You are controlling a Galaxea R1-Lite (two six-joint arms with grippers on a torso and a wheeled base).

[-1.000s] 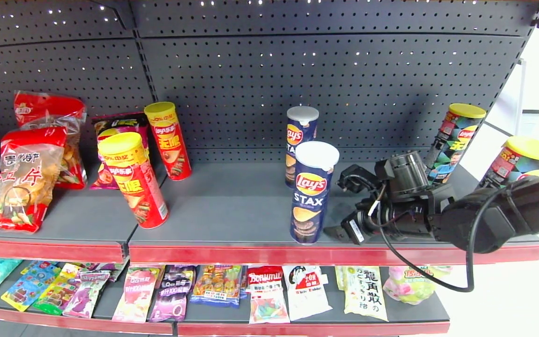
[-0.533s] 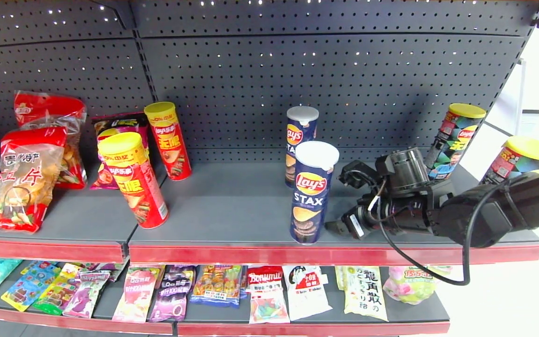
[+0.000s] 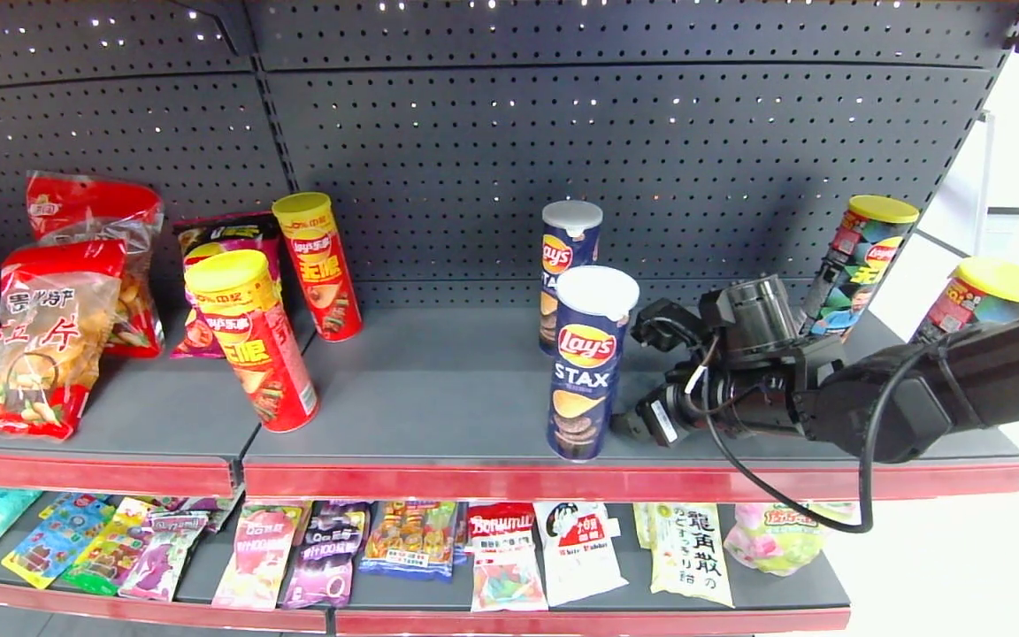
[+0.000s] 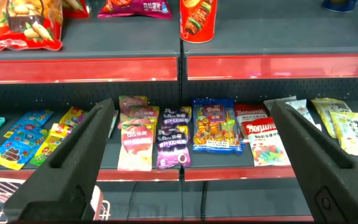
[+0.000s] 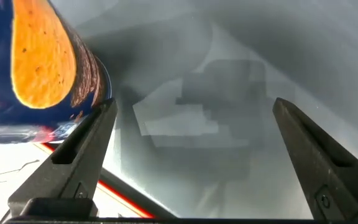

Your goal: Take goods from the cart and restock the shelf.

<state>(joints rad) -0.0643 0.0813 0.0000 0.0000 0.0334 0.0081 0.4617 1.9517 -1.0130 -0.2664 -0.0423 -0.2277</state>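
A blue crisp can (image 3: 592, 364) with a white lid stands upright near the front edge of the grey shelf (image 3: 439, 389). A second blue can (image 3: 568, 257) stands behind it. My right gripper (image 3: 629, 423) lies low over the shelf just right of the front can. In the right wrist view it (image 5: 194, 106) is open with nothing between its fingers, and the blue can (image 5: 36, 68) sits just outside one finger (image 5: 73, 162). My left gripper (image 4: 192, 107) hangs open and holds nothing, facing the lower shelf with its snack packets (image 4: 166, 134).
Two red cans with yellow lids (image 3: 253, 341) (image 3: 318, 265) and several snack bags (image 3: 36, 341) fill the shelf's left part. Two multicoloured cans (image 3: 859, 265) (image 3: 978, 301) stand at the far right. Pegboard backs the shelf. Free shelf lies between the red and blue cans.
My right arm has crept left and slightly up, bringing its gripper closer to the front blue can. The can stands where it was.
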